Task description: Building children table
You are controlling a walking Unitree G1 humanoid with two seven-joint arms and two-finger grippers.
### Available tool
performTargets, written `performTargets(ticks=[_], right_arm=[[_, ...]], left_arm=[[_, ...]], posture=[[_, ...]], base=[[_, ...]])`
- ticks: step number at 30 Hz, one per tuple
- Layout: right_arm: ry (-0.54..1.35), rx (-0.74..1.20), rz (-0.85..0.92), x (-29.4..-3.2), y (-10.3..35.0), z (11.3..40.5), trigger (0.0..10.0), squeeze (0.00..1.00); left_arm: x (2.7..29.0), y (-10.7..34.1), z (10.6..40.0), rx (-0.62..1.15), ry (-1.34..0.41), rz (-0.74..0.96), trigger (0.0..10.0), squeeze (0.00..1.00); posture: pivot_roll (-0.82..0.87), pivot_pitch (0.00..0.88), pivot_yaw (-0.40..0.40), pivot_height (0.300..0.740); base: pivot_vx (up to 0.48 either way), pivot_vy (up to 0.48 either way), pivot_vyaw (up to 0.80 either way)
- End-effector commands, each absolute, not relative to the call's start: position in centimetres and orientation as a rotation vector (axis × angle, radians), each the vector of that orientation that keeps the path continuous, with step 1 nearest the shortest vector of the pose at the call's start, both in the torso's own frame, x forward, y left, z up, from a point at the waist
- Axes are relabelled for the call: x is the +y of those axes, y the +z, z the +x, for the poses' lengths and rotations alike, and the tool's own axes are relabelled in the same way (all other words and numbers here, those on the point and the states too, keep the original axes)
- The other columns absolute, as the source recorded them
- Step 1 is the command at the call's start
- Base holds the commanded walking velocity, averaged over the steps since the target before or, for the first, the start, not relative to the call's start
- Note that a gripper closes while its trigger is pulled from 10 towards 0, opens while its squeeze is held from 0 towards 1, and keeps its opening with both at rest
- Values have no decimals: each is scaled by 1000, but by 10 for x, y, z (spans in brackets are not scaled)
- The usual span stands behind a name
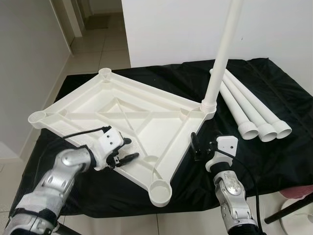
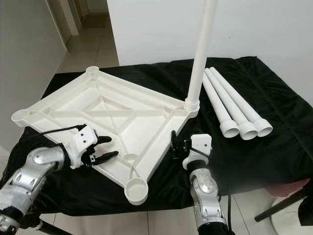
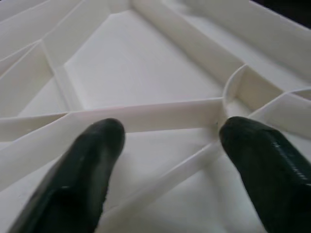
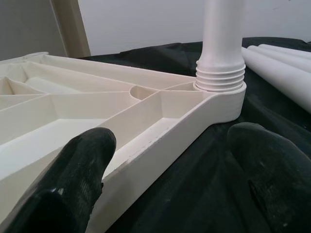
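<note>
A white plastic tabletop (image 1: 127,117) lies upside down on a desk (image 1: 274,161) draped in black cloth, its ribbed underside facing up and a round socket at each corner. One white leg (image 1: 222,54) stands upright in the far-right corner socket, its threaded collar seated at the rim. Three more legs (image 1: 249,110) lie side by side on the cloth just to the right of the tabletop, open ends toward the robot.

The left tool (image 1: 124,152) sits over the near-left part of the tabletop – its two black fingers (image 3: 87,160) are spread apart above the ribs, pinching nothing. The right tool (image 1: 194,146) is at the tabletop's near-right edge, below the standing leg; in the right wrist view its fingers (image 4: 77,170) are spread, one over the tabletop's rim and the other over the black cloth, the raised edge lying between them without visible contact.

The room is pale: a white wall (image 1: 176,29) stands just behind the desk, and a light tiled floor (image 1: 93,49) runs back on the left into a corridor. Another wall (image 1: 24,58) closes the left side. At the lower right, beside the desk, are a dark stand leg (image 1: 288,211) and something white and pinkish – too cropped to identify.
</note>
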State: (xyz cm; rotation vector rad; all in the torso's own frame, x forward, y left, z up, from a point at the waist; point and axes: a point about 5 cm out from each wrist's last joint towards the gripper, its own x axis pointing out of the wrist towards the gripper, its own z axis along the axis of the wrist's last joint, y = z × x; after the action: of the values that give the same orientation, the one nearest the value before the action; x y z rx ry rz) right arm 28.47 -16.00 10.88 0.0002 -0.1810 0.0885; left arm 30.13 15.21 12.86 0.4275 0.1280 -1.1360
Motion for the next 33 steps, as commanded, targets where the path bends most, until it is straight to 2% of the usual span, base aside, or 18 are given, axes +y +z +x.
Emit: performTargets(ticks=[1,4,5,11,16,24,33], right_arm=[[85,-171,2,-160,106,285,10000,0],[83,-171,1,-160,106,285,10000,0],[82,-171,1,-160,106,285,10000,0],[85,-172,-1,-159,105,285,10000,0],[86,-173,-1,-159,105,285,10000,0],[80,-174,-5,-161,105,283,10000,0],[77,-172,-9,-162,105,283,10000,0]], left_arm=[[157,129,301,162,-1198,404,10000,1000],[159,130,301,172,-1222,399,10000,1000],[161,131,302,176,-1237,428,10000,0],[165,128,309,203,-1249,527,10000,0],[165,128,312,207,-1252,538,10000,0],[170,120,310,295,-1344,631,10000,0],[175,120,310,298,-1358,631,10000,0]], posture=[[-54,12,86,740],[-55,11,86,740],[-55,11,86,740],[-53,12,88,740],[-54,11,90,740],[-64,14,95,740],[-65,15,93,740]], base=[[0,0,0],[0,0,0],[0,0,0],[0,0,0],[0,0,0],[0,0,0],[0,0,0]])
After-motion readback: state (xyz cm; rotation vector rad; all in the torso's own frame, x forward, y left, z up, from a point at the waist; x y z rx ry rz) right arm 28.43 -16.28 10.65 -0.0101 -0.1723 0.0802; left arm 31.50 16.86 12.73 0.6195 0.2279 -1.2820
